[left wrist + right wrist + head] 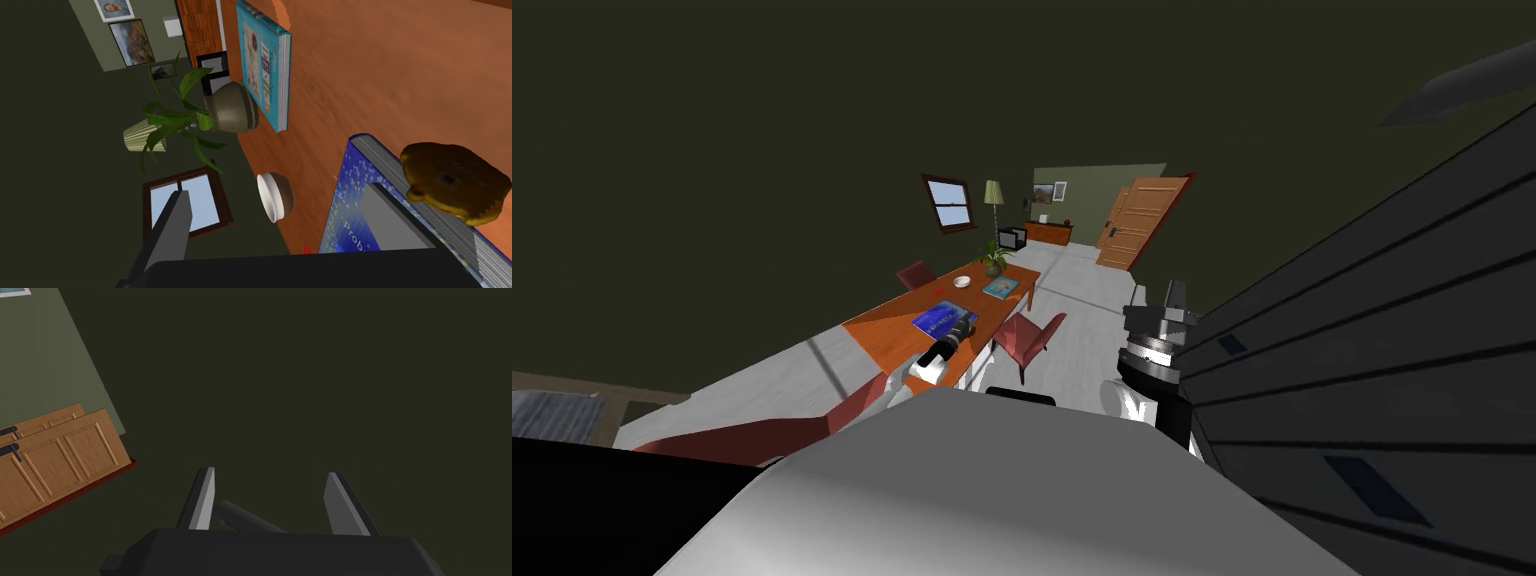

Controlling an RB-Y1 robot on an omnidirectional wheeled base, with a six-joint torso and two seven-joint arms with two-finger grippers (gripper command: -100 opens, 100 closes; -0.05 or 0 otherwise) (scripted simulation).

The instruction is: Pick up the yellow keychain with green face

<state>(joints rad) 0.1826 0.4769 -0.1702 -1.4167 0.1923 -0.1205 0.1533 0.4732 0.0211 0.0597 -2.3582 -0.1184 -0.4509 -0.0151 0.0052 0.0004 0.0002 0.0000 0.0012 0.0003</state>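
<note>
My left end effector (277, 192) hangs released over the table (380, 75), mid-frame in the head view. One finger (395, 220) crosses the blue book (350, 200), and the single yellow keychain (452, 182) lies just beside that book, outside the fingers. I count two books with the teal book (262, 65), one bowl (275, 197) and one plant (225, 107); my right end effector (271, 474) is released, gripping nothing.

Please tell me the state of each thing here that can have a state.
Left gripper: jaws open, holding nothing.
Right gripper: jaws open, holding nothing.
Keychain: lying on the table, not gripped.
Blue book: closed, flat.
Teal book: closed, flat.
Bowl: upright.
Plant pot: upright.
Door: open.
</note>
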